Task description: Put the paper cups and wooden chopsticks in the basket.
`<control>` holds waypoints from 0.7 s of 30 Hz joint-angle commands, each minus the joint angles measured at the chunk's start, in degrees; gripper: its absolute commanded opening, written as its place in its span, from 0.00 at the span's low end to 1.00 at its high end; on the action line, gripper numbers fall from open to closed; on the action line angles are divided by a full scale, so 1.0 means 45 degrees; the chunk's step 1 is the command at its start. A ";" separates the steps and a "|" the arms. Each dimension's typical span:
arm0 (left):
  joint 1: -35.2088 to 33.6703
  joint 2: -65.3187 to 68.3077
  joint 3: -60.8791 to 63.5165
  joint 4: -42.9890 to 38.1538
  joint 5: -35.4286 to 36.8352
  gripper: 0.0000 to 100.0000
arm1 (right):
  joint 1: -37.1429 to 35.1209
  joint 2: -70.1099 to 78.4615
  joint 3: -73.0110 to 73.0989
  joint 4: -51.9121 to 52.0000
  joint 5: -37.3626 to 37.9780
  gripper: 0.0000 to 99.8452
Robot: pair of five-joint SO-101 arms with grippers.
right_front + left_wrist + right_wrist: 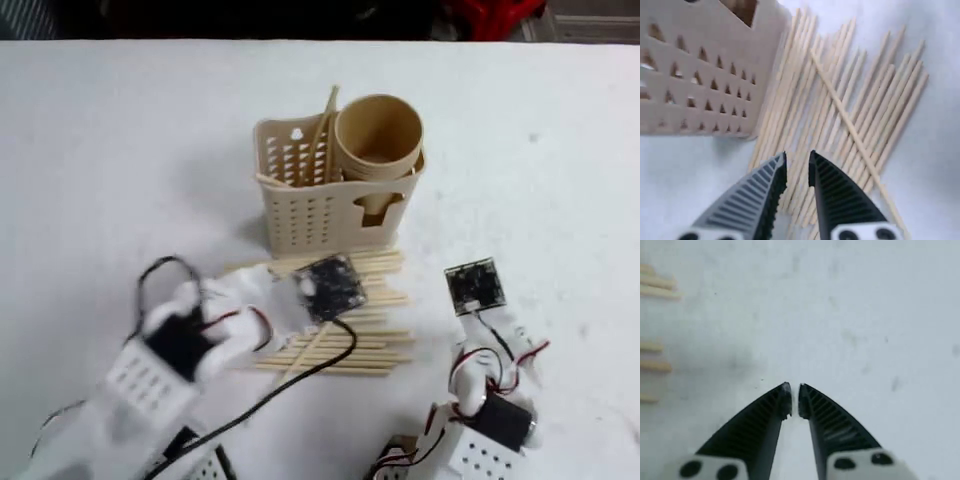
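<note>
The chopsticks (385, 352) lie fanned on the table (100, 150), just beside the basket (310, 215) on its near-edge side. They look light, stiff, thin and likely to roll, so I'd pinch one mid-length. My left gripper (797, 159) hangs over them, barely parted and empty. My right gripper (793, 395) is all but closed and empty.

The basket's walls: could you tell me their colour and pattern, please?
The basket is beige, perforated with rows of small holes; the left wrist view shows it best.

beige basket (300, 215) (hole-patterned), tan cup (378, 130)
</note>
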 commanded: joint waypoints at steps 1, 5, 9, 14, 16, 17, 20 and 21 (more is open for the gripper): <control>-0.1963 -0.2901 -0.1856 0.1192 0.1192 0.10 | 0.0147 0.1201 -0.2618 0.0654 0.0176 0.09; -0.3897 -0.3116 -0.3028 0.1954 0.1661 0.10 | -0.0225 0.4503 -0.4825 0.0772 0.0195 0.10; -0.5538 -0.2549 -0.3477 0.1934 0.2716 0.10 | -0.2354 0.8195 -0.7209 0.1143 0.0215 0.10; -0.7160 0.0459 -0.4552 0.1954 0.3028 0.10 | -0.6007 1.1614 -0.9495 0.1768 0.0176 0.10; -0.7199 0.1651 -0.5099 0.1954 0.3028 0.10 | -0.7179 1.2415 -0.9885 0.1963 0.0195 0.10; -0.7199 0.2237 -0.5353 0.1954 0.3028 0.10 | -0.7687 1.2689 -0.9944 0.1963 0.0234 0.10; -0.7219 0.3800 -0.6056 0.1954 0.3106 0.09 | -0.9094 1.3138 -0.9690 0.2042 0.1680 0.10; -0.7219 0.4288 -0.6173 0.1954 0.3184 0.10 | -0.9485 1.3158 -0.9377 0.2042 0.2422 0.10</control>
